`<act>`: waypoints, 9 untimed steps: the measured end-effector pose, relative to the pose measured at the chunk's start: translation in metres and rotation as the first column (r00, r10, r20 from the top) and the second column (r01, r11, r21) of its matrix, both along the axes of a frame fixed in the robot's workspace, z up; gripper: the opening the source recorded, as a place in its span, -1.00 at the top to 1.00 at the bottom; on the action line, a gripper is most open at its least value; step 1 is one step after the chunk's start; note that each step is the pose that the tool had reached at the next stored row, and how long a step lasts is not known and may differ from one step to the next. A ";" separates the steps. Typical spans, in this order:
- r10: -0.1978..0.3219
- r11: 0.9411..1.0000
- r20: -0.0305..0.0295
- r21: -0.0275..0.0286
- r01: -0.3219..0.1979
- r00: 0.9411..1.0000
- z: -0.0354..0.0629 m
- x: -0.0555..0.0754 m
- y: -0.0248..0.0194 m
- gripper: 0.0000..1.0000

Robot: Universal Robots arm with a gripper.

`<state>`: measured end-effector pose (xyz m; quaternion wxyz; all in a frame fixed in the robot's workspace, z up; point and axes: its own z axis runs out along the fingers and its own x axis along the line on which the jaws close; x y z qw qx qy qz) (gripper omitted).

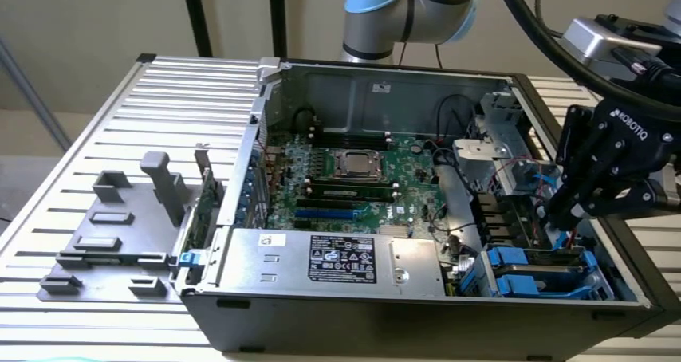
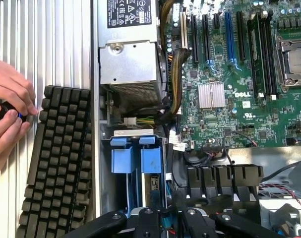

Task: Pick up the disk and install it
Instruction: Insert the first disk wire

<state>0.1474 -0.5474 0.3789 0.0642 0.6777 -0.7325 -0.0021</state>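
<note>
The exterior view takes in the whole open black computer case (image 1: pixel 426 322) on the ribbed metal table (image 1: pixel 107 139). A grey plastic fixture with upright posts (image 1: pixel 117 234) lies on the table towards the exterior view's left. The black gripper (image 1: pixel 559 218) reaches down into the case at its right.

The wrist view looks along the gripper (image 2: pixel 165 220) and adds a black keyboard (image 2: pixel 58 163) beside the case. A person's hands (image 2: pixel 9 109) hold a small dark object at the keyboard's edge.

The disk in its blue plastic carrier rails (image 1: pixel 537 278) sits in the drive bay just beside the silver power-supply box (image 1: pixel 319 258). Its long axis runs along the case's near wall, towards the exterior view's right. In the wrist view its blue tabs (image 2: pixel 151 159) face the power-supply box (image 2: pixel 128 59), and its metal body is mostly hidden.

The gripper is cut off there, so I cannot tell whether it is closed on anything.
</note>
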 end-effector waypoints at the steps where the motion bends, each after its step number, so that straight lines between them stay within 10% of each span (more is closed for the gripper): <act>1: 0.000 1.000 0.000 -0.001 0.000 1.000 -0.0006 0.000 0.0000 0.51; 9: 0.000 1.000 0.000 -0.014 0.000 1.000 -0.0037 0.002 0.0000 0.55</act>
